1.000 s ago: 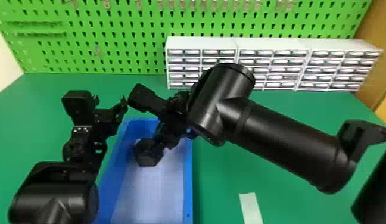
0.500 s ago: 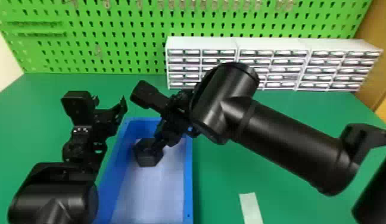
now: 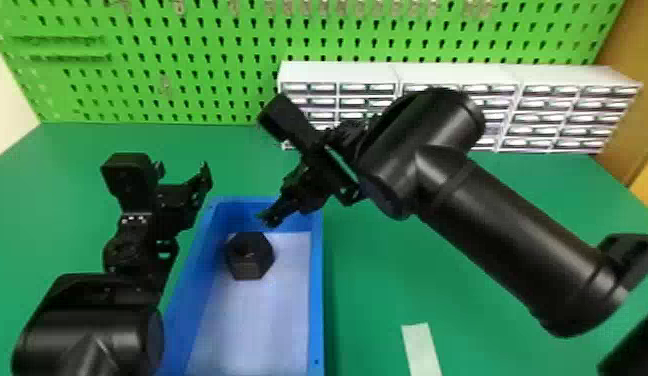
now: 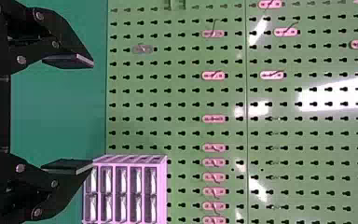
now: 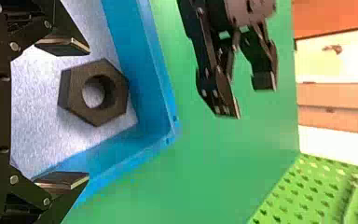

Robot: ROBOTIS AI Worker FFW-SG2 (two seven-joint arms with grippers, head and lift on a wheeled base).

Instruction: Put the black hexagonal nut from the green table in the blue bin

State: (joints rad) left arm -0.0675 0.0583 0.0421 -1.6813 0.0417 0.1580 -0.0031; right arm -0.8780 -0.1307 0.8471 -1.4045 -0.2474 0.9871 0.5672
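Nearest: pale strip (image 3: 422, 350) flat on the green desk (image 3: 378, 280), right of the blue bin (image 3: 316, 300). The bin's long sides run away from the robot.

Left pincer (image 4: 92, 113): over the desk, just outside the bin's left wall; fingers apart, nothing between them. Judged idle for this task.

Black hexagonal nut (image 3: 250, 257): inside the bin, on the pale floor, towards the far left corner. Lies flat, bore facing up. Close to the left wall; contact with it, cannot tell. More floor to its right and on the robot's side.

Right pincer (image 5: 86, 113): released, fingers spread wide, no grip on the nut. In the head view its tip sits above the bin, slightly beyond the nut and to its right. The nut therefore lies below, nearer the robot and a little left. Right pincer judged the nearer of the two.

Assessment: placing appears complete. Next move would be withdrawal, up and to the right. Governing relation: fingertips against the nut and the bin's right and far rims; lift first, then swing. A low sideways sweep could nudge the nut or catch a rim.

Far: white drawer cabinets (image 3: 338, 72) at the desk's back, green pegboard (image 3: 188, 95) behind.
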